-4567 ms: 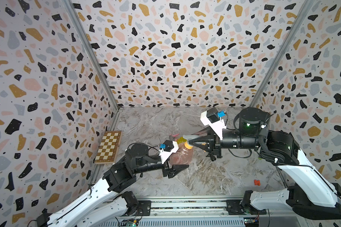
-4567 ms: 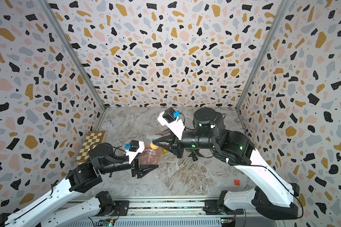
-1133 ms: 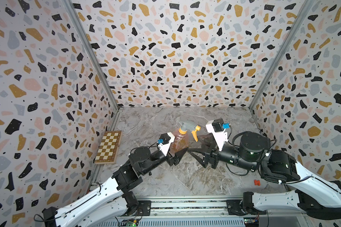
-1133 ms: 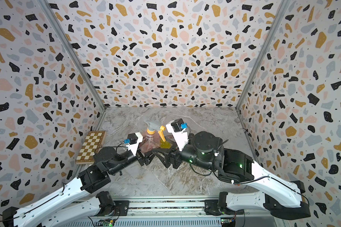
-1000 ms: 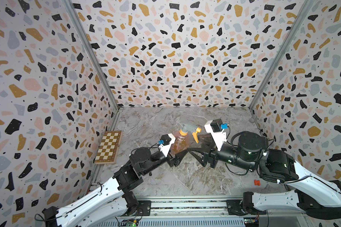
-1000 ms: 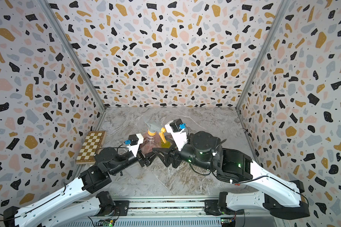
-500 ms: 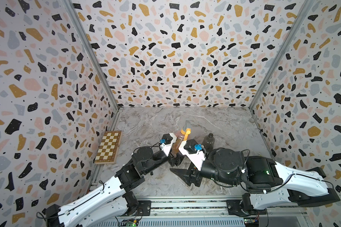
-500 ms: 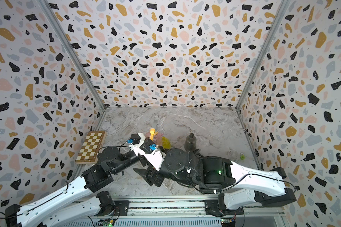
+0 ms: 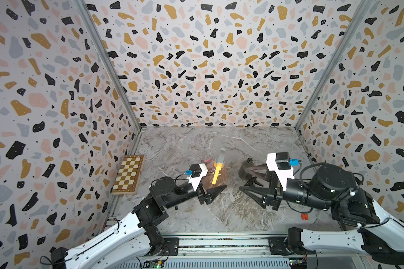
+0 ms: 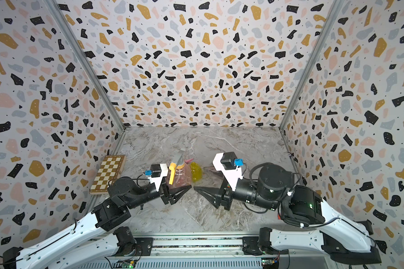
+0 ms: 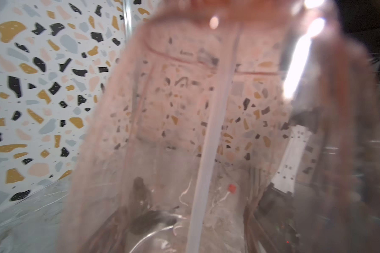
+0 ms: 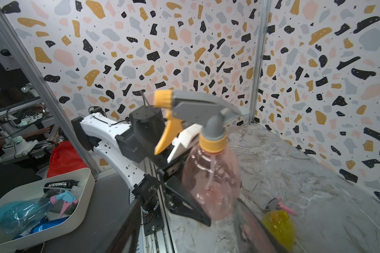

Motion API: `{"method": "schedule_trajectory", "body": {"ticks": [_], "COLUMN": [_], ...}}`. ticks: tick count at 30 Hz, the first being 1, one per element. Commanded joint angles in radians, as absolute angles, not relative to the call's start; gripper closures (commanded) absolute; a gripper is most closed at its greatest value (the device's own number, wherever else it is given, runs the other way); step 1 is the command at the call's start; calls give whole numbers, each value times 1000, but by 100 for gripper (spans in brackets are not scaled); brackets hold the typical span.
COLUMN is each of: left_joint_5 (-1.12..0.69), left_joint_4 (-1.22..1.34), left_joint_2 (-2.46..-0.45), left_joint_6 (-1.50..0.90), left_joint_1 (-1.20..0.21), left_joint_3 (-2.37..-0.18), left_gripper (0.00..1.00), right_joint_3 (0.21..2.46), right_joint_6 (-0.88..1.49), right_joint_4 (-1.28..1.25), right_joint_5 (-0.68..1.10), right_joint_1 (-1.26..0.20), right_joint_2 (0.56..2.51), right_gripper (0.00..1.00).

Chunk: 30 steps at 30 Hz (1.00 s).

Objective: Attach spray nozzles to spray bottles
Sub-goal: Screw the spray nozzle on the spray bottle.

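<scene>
My left gripper is shut on the belly of the pale pink spray bottle, which it holds upright high above the floor. The grey nozzle with the orange trigger sits on that bottle's neck, and its dip tube runs down inside. To the right my right gripper is open and holds nothing. The smoky grey bottle and the black nozzle show beside its fingers. The yellow bottle stands behind the pink one. The nozzle with the pink trigger lies by it.
A chessboard lies along the left wall. A small orange-red piece sits on the floor near the right arm. Outside the enclosure a white bin holds other bottles.
My right gripper has let go of the nozzle and drawn back to the right, its jaws much wider. The left gripper keeps the pink bottle, whose trigger now points toward the front.
</scene>
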<state>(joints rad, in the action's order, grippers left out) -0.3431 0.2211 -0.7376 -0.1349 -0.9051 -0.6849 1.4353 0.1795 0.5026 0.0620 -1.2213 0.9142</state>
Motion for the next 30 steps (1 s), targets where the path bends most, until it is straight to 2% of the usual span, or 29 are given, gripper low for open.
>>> {"method": "schedule_trajectory", "body": {"ticks": [1, 4, 8, 20, 30], "left_joint_5": [-552, -637, -699, -702, -676], "left_joint_4": [338, 361, 359, 348, 332], "left_joint_2": [-742, -751, -771, -776, -775], "left_joint_6": [-186, -217, -242, -245, -236], "left_joint_1": [-903, -902, -902, -902, -903], "left_joint_3": [-683, -687, -700, -702, -706], "left_gripper": [100, 100, 100, 100, 100], "right_joint_3": [1459, 1459, 1450, 1467, 1459], "right_joint_6": [128, 107, 89, 86, 103], "right_joint_4": [459, 434, 389, 371, 340], "right_joint_5": [373, 499, 561, 581, 616], "right_joint_1": [-1105, -1040, -1026, -1027, -1027], "right_joint_2": [940, 952, 960, 1009, 1033], "right_gripper": [31, 31, 31, 35, 44]}}
